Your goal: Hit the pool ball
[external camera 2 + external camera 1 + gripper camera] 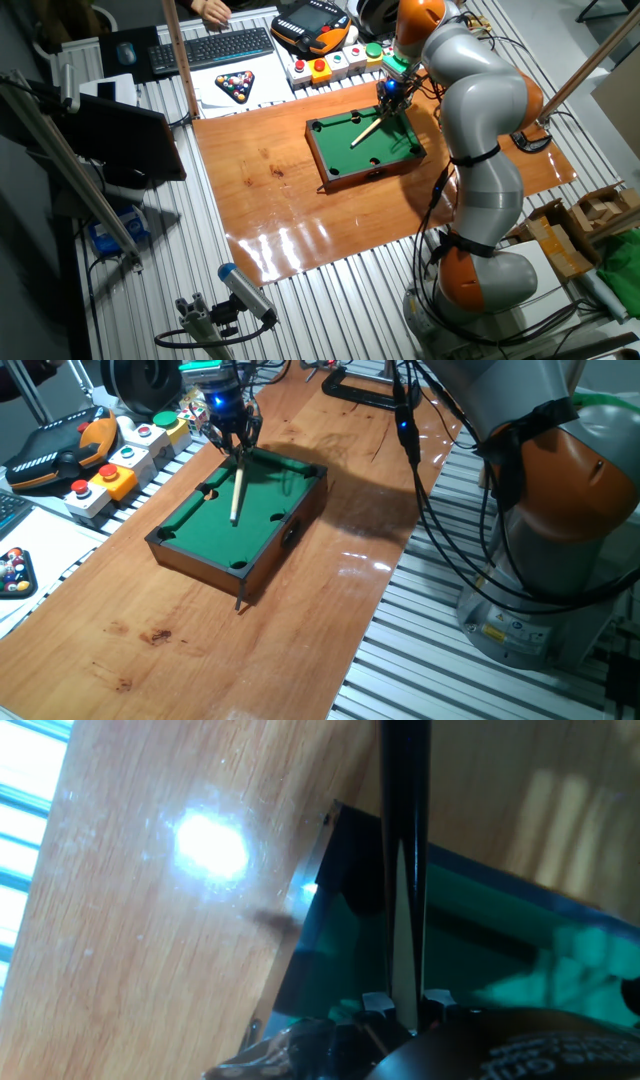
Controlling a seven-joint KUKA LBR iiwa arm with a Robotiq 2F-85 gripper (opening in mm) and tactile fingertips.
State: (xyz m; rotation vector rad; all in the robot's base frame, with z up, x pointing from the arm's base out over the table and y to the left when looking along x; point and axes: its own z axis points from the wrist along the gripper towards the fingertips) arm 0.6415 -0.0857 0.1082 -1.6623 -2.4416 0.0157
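Observation:
My gripper (pixel 232 436) is shut on a small wooden cue stick (pixel 237 485) and hovers over the far end of the miniature green-felt pool table (pixel 282 546). The cue slants down, its tip over the middle of the felt. The other fixed view shows the gripper (pixel 392 96), the cue (pixel 366 128) and the table (pixel 358 179) too. In the hand view the cue (pixel 405 920) runs up from between my fingertips (pixel 375 1004), past the table's dark corner (pixel 350 870). Red pool balls show in a triangle rack.
Button boxes (pixel 120 460) and a teach pendant (pixel 60 445) lie left of the table. A black triangle rack of coloured balls (pixel 237 87) sits beside a keyboard (pixel 210 48). A black clamp (pixel 360 385) lies at the back. Cables (pixel 420 460) hang on the right.

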